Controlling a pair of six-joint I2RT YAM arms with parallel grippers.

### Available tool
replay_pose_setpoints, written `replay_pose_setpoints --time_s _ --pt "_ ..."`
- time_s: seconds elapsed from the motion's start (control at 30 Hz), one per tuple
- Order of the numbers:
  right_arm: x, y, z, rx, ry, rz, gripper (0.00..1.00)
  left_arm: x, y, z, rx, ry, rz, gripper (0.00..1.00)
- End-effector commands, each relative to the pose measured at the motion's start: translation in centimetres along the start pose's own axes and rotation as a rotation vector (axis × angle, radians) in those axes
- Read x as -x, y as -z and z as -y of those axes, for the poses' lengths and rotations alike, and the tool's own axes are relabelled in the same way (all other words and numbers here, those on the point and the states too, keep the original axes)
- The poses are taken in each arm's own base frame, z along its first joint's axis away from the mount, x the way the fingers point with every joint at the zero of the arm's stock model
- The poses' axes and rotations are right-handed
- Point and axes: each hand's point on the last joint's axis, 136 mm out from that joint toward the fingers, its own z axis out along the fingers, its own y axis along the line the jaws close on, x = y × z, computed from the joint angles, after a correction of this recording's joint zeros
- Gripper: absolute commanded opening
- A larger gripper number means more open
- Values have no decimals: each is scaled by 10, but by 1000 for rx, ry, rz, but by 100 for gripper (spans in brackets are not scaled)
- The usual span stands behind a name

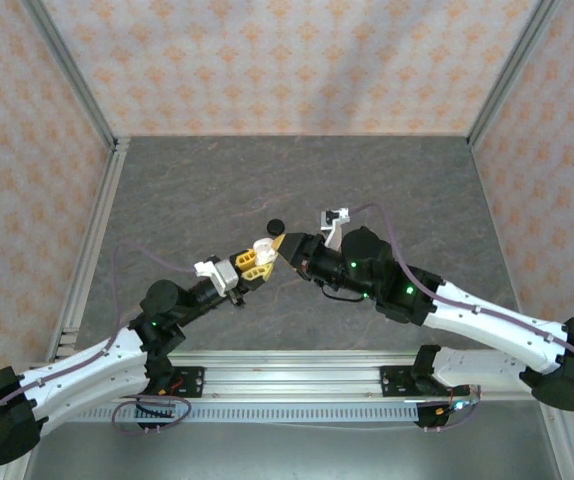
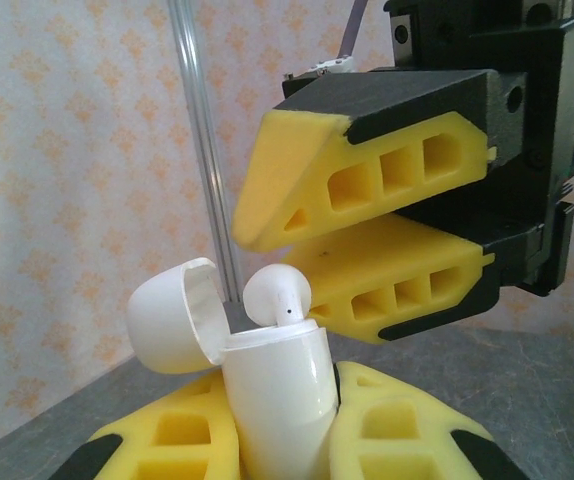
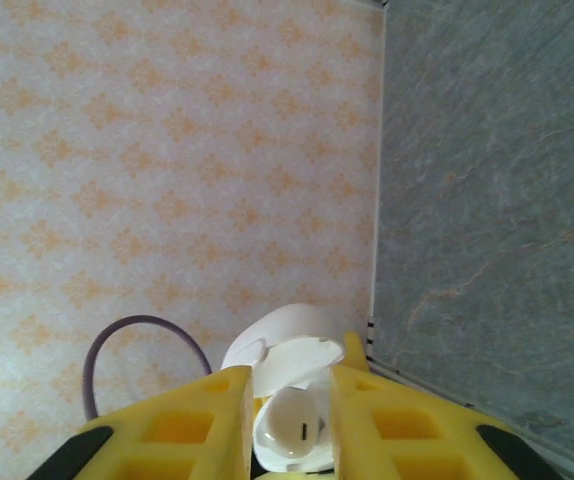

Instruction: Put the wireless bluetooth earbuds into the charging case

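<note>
Left wrist: left end effector (image 2: 282,440) grips case (image 2: 279,385) holding earbud (image 2: 277,295); right end effector (image 2: 272,246) released.

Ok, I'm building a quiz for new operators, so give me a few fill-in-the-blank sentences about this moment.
The left gripper holds the white ___ between its yellow fingers. Its lid is flipped ___. The earbud sitting in its top is ___ in colour.
Missing words: charging case; open; white.
</note>
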Motion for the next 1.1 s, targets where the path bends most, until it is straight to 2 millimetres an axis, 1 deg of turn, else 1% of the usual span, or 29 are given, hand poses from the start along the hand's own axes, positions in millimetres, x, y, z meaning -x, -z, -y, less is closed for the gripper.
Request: replay_pose_setpoints --time_s 0.0,0.27,0.33,0.43,0.53,0.6,0.77,0.93,1.03,1.07 --pt "6 1 1 -51 50 19 27 38 -1 4 -25 -18 110 0" --pt "2 -1 -2 -82 92 -16 31 31 -1 6 -30 -24 84 0" --pt "5 4 -4 -98 112 -10 33 29 0 6 -28 -27 80 0" --pt "12 17 -3 -143 153 18 36 27 1 5 -22 -36 71 0" --pt "19 29 -3 -176 181 40 36 22 2 5 -22 -55 43 0" --pt "19 33 -3 -199 193 35 37 18 3 5 -17 -68 26 0" --pt "7 28 3 -267 227 -47 37 8 6 1 5 -105 -15 0" --pt "-2 22 -2 -298 275 -87 36 2 4 0 10 -121 -36 0" --pt "-6 18 -1 -322 294 -113 35 0 2 0 7 -122 -39 0" --pt "-6 20 -2 -323 297 -118 35 0 2 0 7 -122 -38 0"
